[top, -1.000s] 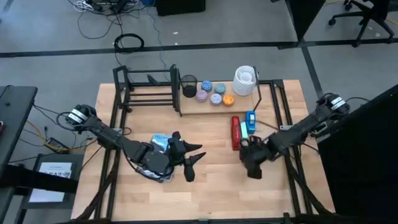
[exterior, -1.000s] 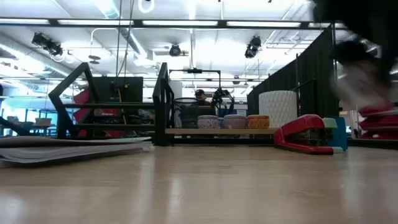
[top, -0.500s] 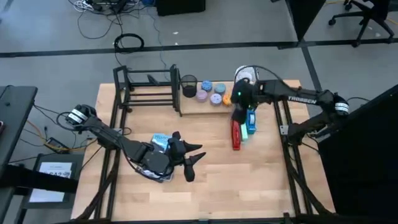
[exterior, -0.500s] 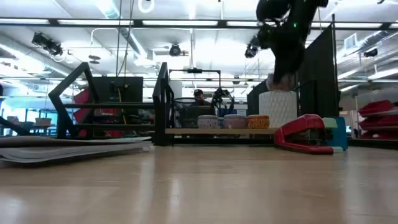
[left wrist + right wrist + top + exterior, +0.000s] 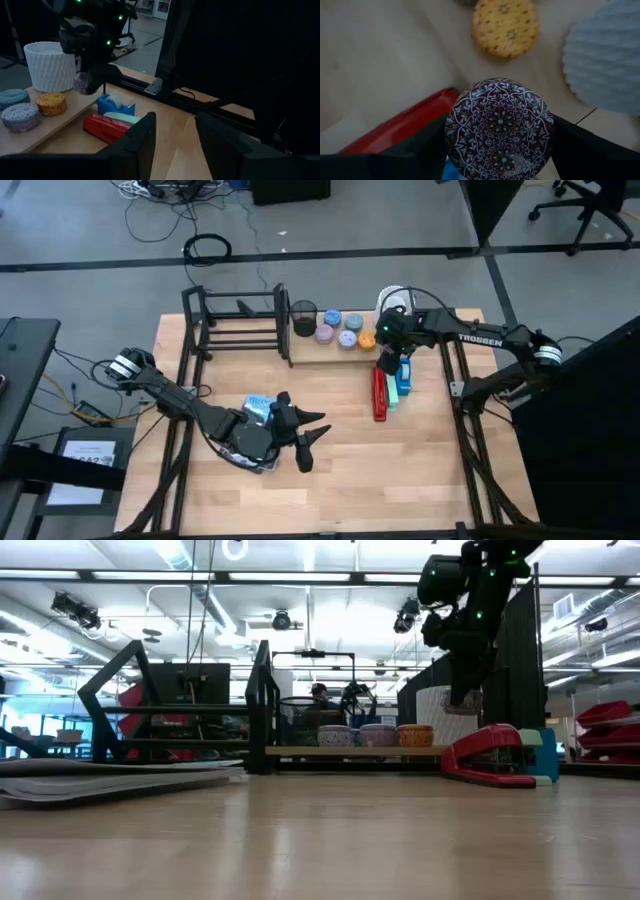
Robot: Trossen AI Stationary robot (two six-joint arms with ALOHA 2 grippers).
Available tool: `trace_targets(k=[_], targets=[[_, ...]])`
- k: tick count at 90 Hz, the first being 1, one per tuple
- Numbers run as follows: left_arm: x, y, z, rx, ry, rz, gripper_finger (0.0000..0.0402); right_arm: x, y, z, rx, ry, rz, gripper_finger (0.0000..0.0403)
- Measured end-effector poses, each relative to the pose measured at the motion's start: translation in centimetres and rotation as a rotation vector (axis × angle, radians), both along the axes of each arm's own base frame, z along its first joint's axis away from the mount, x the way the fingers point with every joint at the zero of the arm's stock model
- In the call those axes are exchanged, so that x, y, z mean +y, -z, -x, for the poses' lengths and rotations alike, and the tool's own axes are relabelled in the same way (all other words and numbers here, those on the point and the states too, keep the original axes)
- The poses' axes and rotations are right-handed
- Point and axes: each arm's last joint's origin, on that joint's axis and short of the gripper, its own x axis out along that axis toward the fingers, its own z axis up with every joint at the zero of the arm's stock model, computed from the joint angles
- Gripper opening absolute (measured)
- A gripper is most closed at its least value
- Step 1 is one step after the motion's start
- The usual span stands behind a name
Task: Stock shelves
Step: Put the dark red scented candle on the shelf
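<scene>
Right gripper [image 5: 388,340] clamps a round patterned tin [image 5: 499,128] above the red stapler [image 5: 379,393], just beside the shelves' [image 5: 240,325] wooden board at the table's far side, while the left gripper [image 5: 310,438], fingers apart, waits over papers [image 5: 110,780].

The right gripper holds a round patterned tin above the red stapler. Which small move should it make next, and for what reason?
Probably carry it a little toward the pale wooden board and lower it there. The right gripper grips the patterned tin above the red stapler, at the board's edge. The orange tin and the white ribbed pot already stand on the board, with bare wood beside them. The left gripper waits over the papers.
</scene>
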Motion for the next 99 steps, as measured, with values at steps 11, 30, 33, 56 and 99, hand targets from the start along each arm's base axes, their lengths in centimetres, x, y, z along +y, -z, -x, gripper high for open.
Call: trace_targets(k=[11,30,33,56,99], targets=[[-0.1,0.0,0.0,0.000,0.003,0.000,0.0127,-0.4,0.5,-0.1,-0.034,0.015,0.015,0.0253],[-0.1,0.0,0.0,0.000,0.002,0.000,0.0127,-1.2,1.0,0.1,-0.064,0.043,0.047,0.0253],[-0.1,0.0,0.0,0.000,0.003,0.000,0.0127,-1.3,1.0,0.1,-0.066,0.047,0.053,0.0254],[-0.1,0.0,0.0,0.000,0.003,0.001,0.0127,-1.4,1.2,0.2,-0.042,0.076,0.096,0.0282],[-0.1,0.0,0.1,-0.001,0.004,0.001,0.0127,-1.4,1.2,0.2,-0.040,0.076,0.098,0.0277]])
